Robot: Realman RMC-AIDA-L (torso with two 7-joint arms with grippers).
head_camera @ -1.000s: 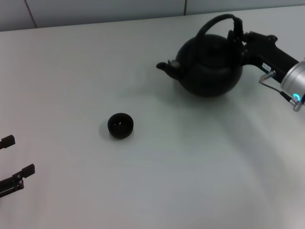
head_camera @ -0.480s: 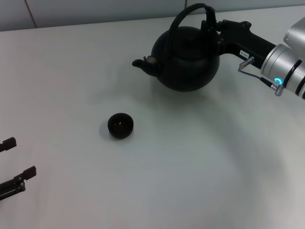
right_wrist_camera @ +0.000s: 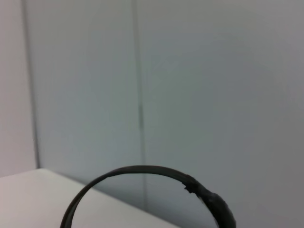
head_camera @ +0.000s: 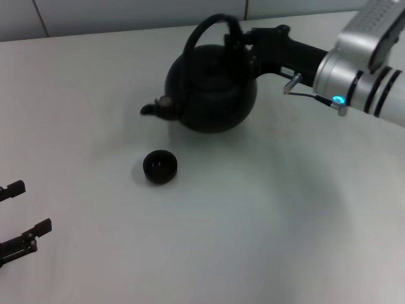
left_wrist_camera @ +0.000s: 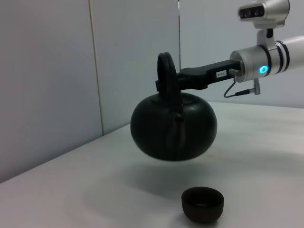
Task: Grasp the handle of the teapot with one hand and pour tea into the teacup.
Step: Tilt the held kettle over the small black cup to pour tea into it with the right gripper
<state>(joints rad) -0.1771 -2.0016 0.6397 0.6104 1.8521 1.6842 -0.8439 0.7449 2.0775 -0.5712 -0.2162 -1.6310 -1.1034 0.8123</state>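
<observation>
I have the right gripper (head_camera: 243,43) clamped on the handle (head_camera: 201,33) of the teapot (head_camera: 212,94), gripping the hoop on the side away from the spout (head_camera: 155,108). The left wrist view shows the pot hanging clear of the surface (head_camera: 253,221), its shadow on the white top beneath it, so the grasp and the lift are done.

The pot hangs roughly level and I see no tea leaving the spout. In the head view the spout points toward my left and slightly toward me, and the teacup (head_camera: 160,166) sits on the surface just below and nearer to me than the spout tip. From the left wrist view the teacup (left_wrist_camera: 203,204) stands under the pot's belly, a little off to one side (the spout itself is turned toward that camera, so I cannot line up tip and rim there).

The right wrist view shows only the arch of the handle (right_wrist_camera: 142,175) against the wall, which tells me little about alignment.

The left gripper (head_camera: 22,218) rests low at my near left, fingers apart, holding nothing, well away from the cup.

What I judge remains: bring the spout over the cup's mouth, then tip the pot to pour. The cup is small, so the aim will need care.
</observation>
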